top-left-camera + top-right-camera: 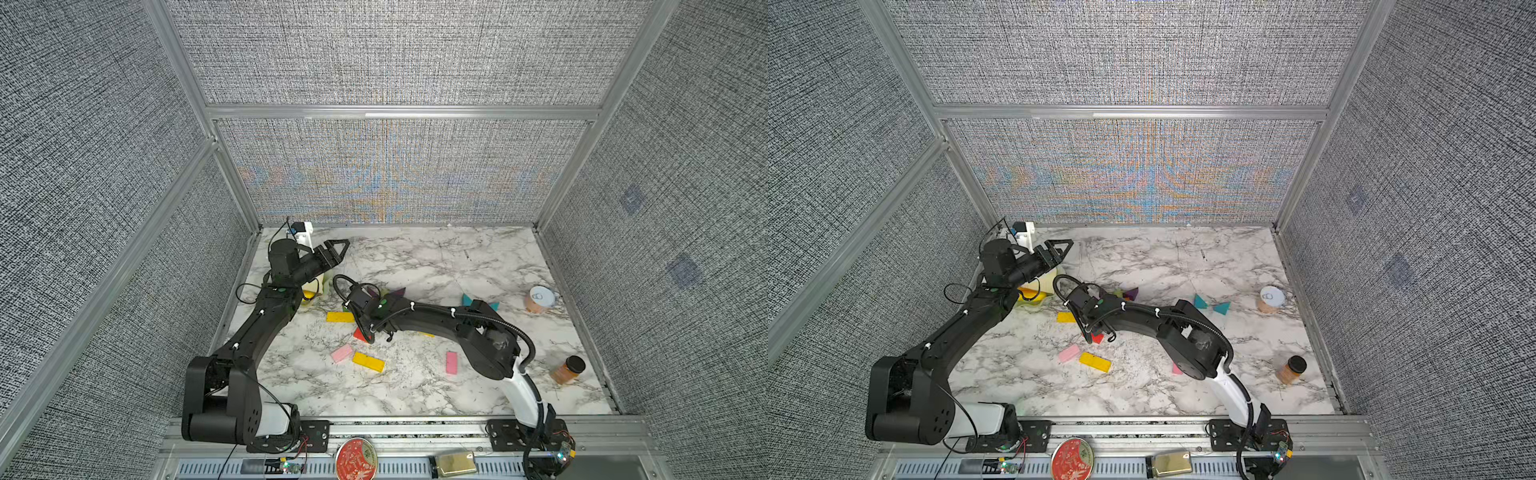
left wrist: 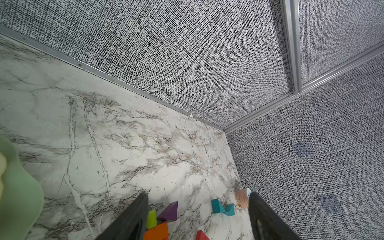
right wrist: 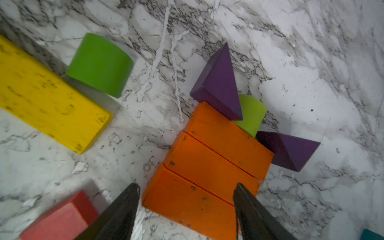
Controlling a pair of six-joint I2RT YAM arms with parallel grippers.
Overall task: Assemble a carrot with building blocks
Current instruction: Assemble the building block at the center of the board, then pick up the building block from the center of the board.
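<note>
The left hand (image 2: 198, 195) stands wide, arm reaching far back. At the right hand (image 3: 186, 185), three orange bars (image 3: 209, 164) lie side by side, long axes jaw to jaw, purple triangles (image 3: 220, 87) and green stub (image 3: 252, 114) beyond; jaws apart astride the nearest, wrist tipped down.

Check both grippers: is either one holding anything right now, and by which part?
Nothing is held. The right gripper stands open astride the end orange bar, with a gap at one finger; the left gripper is open and empty.
</note>
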